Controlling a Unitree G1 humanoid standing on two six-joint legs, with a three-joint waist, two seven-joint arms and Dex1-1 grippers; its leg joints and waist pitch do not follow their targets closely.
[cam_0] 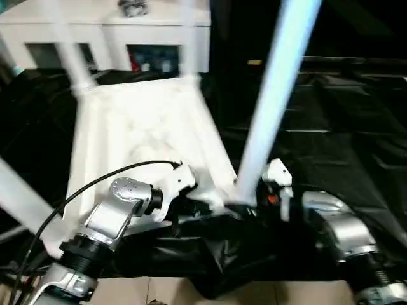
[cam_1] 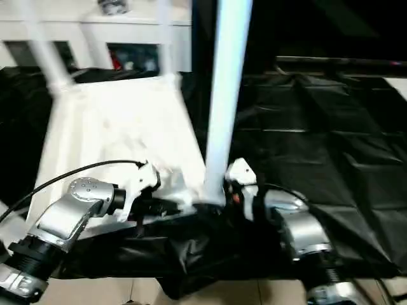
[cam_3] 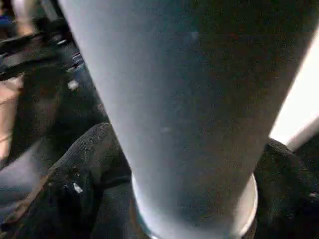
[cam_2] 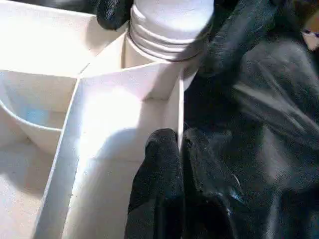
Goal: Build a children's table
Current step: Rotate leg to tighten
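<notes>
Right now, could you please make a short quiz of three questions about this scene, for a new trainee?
1. True or false: the tabletop lies with its ribbed underside facing up.
2. What does the left claw pinch?
A. a black sheet
B. the tabletop's thin side wall
C. a cable
3. Fill in: the right claw is closed around the base of a white ____, which stands at the tabletop's near right corner.

Key
1. True.
2. B: one finger is inside the wall, the other outside.
3. Leg: its threaded end sits at the corner socket.
</notes>
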